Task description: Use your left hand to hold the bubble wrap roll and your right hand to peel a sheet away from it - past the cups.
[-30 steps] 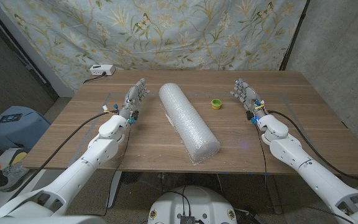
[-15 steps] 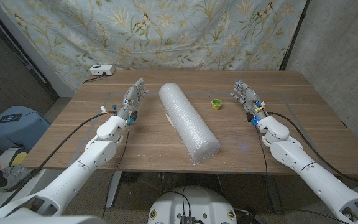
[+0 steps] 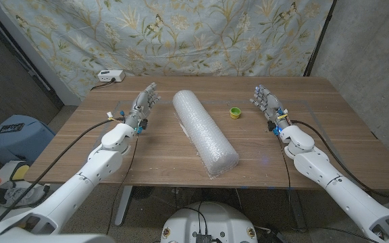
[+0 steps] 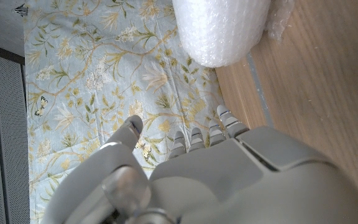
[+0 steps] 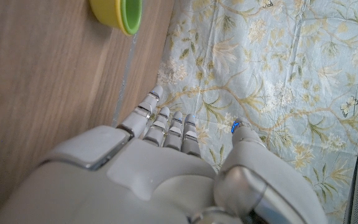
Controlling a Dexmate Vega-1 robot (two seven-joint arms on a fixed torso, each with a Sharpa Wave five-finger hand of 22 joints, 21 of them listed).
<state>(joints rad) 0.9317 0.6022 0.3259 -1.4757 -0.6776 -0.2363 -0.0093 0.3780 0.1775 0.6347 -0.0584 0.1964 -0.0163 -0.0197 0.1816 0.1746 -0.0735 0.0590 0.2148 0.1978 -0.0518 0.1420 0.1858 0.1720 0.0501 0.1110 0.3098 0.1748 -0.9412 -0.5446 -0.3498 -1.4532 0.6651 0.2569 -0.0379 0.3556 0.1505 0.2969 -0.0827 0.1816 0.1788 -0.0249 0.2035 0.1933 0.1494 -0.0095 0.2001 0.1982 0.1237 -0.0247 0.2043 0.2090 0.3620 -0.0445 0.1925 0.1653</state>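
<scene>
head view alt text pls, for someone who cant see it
A bubble wrap roll lies diagonally across a wooden table, with an open left robot hand and right robot hand either side, neither touching it. A small yellow-green cup sits beside the right robot hand.

Inspector A: Any legible text, labels, brands, numbers or signs in the three views?

Inspector B: None. The bubble wrap roll [image 3: 204,132] carries no print that can be read. The small white box [image 3: 111,76] at the table's far left corner is too small to make out any marking.

Inspector A: The cup [image 3: 235,113]?

Inspector B: Plain yellow and green, no lettering visible. The floral backdrop cloth [image 3: 181,34] shows pattern only.
</scene>
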